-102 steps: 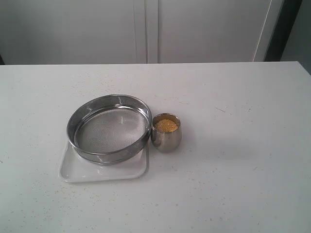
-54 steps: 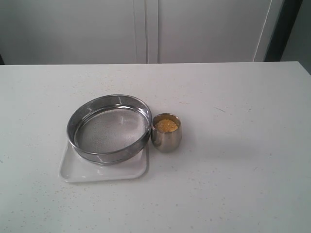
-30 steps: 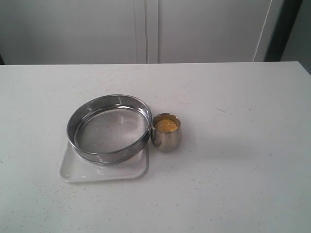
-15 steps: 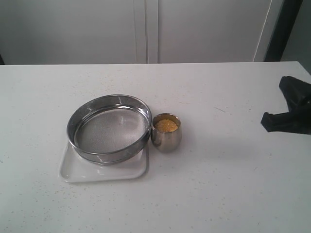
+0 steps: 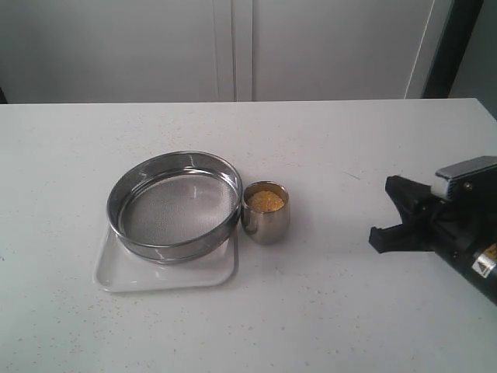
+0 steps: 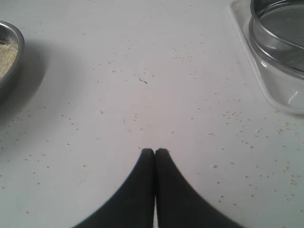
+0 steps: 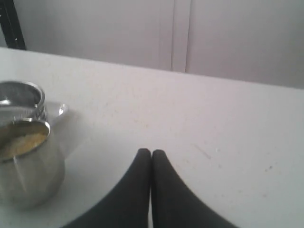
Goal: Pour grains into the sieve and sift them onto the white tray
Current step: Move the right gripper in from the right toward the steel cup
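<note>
Tabletop (image 5: pixel 349 140) holds grains (image 5: pixel 265 200) well apart from right fingers (image 7: pixel 140 190).

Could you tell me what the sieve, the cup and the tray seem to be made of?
The sieve: likely stainless steel, shiny grey ring with reflections, fine mesh bottom. The cup: polished steel too, mirror-like wall. The white tray: probably glossy plastic, perhaps melamine; smooth, soft rounded rim.

The right arm (image 5: pixel 460 225) runs off the exterior view's edge — the left wrist view crops the sieve (image 6: pixel 276 42) and white tray (image 6: pixel 281 94) to 1 corner.
</note>
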Tool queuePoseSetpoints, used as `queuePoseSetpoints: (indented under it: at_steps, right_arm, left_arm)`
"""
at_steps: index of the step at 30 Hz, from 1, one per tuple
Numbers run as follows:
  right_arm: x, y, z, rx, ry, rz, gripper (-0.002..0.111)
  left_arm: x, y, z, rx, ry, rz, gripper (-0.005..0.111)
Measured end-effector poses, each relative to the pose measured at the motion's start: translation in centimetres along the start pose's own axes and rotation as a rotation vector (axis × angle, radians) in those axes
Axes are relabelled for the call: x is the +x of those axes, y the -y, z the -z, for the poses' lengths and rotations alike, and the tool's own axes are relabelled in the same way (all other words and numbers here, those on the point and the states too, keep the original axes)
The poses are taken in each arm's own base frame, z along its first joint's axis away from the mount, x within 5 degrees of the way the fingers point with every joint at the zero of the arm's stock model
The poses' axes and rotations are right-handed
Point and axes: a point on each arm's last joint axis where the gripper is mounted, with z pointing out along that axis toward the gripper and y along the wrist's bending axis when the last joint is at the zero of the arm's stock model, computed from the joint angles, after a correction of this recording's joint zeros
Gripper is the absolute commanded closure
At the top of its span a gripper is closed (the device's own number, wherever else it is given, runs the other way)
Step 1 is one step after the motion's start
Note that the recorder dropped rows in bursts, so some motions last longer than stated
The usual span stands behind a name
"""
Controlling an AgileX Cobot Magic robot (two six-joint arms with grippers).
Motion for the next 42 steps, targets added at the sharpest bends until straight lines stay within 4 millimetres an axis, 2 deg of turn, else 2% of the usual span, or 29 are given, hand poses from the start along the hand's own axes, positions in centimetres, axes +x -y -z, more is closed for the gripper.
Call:
queuePoseSetpoints:
  at_steps: [5,10,16,23,27,33,34,36,42]
  right_arm:
    - [2.7,-0.5,-2.0,-0.123,-0.104,0.013,0.108]
    - [4.4,-1.3,-3.7,-0.283,-0.150,0.034,0.108]
    - [5.5,-1.9,-4.8,-0.402,-0.173,0.061,0.108]
    - [5.5,-2.3,-5.5,-0.482,-0.166,0.065,0.105]
    - [5.4,-2.5,-5.7,-0.527,-0.165,0.069,0.084]
    - [5.4,-2.6,-5.8,-0.541,-0.170,0.054,0.019]
    - [5.4,-2.6,-5.8,-0.541,-0.171,0.052,0.014]
    - [5.4,-2.6,-5.8,-0.541,-0.171,0.049,0.006]
    - [5.4,-2.6,-5.8,-0.541,-0.172,0.048,0.005]
  left_arm:
    - [0.0,0.0,0.0,0.000,0.000,0.000,0.107]
    - [0.0,0.0,0.0,0.000,0.000,0.000,0.107]
    - [0.0,0.0,0.0,0.000,0.000,0.000,0.107]
    - [0.0,0.0,0.0,0.000,0.000,0.000,0.107]
    - [0.0,0.0,0.0,0.000,0.000,0.000,0.107]
    - [0.0,0.0,0.0,0.000,0.000,0.000,0.107]
    - [0.0,0.0,0.0,0.000,0.000,0.000,0.107]
    - [0.0,0.0,0.0,0.000,0.000,0.000,0.107]
    - [0.0,0.0,0.0,0.000,0.000,0.000,0.107]
